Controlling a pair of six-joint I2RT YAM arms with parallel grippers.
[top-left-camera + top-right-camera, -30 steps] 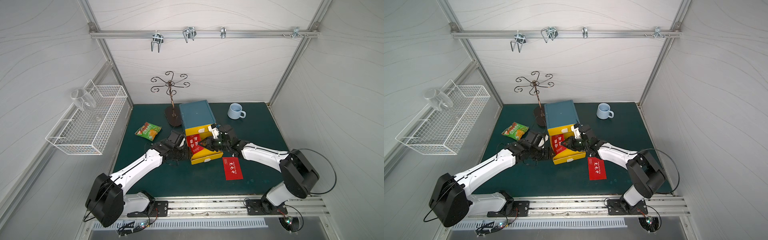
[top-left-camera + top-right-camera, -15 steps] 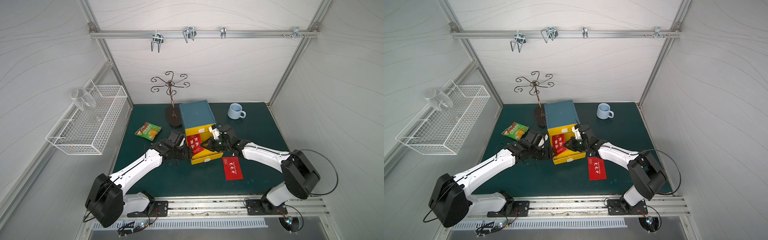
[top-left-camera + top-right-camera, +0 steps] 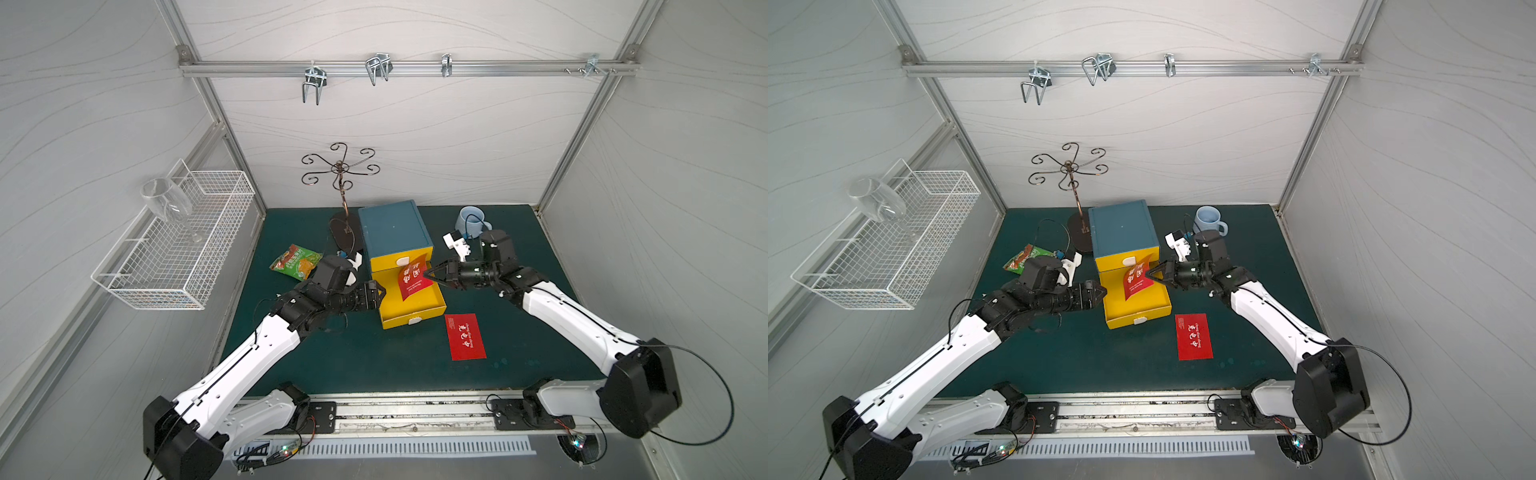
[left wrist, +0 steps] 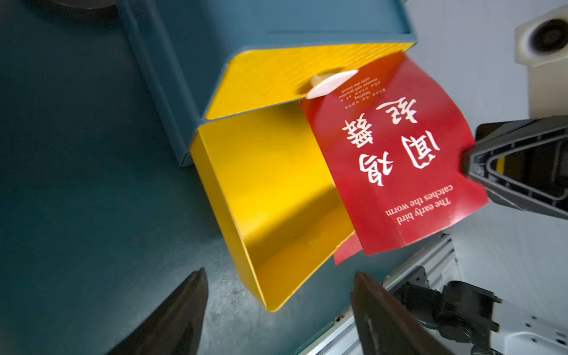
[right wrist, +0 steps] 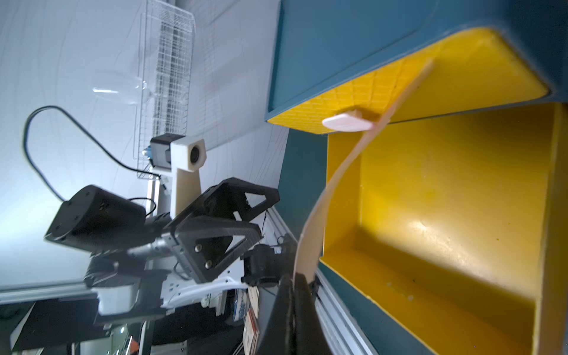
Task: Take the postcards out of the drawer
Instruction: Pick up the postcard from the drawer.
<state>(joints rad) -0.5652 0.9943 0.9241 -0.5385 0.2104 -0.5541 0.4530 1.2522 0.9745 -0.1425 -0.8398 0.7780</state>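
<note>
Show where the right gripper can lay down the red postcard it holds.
Best: green mat in front of the yellow drawer, between the left arm, the front rail and the flat red postcard. Also free: right of the mug. Crowded: beside the drawer, at the left gripper and right gripper with the held postcard, and near the snack packet and hook stand.

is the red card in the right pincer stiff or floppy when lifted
Probably bendy but springy: the red postcard bows in a smooth arc from the right pincer. Likely light, since an edge pinch holds it up.
</note>
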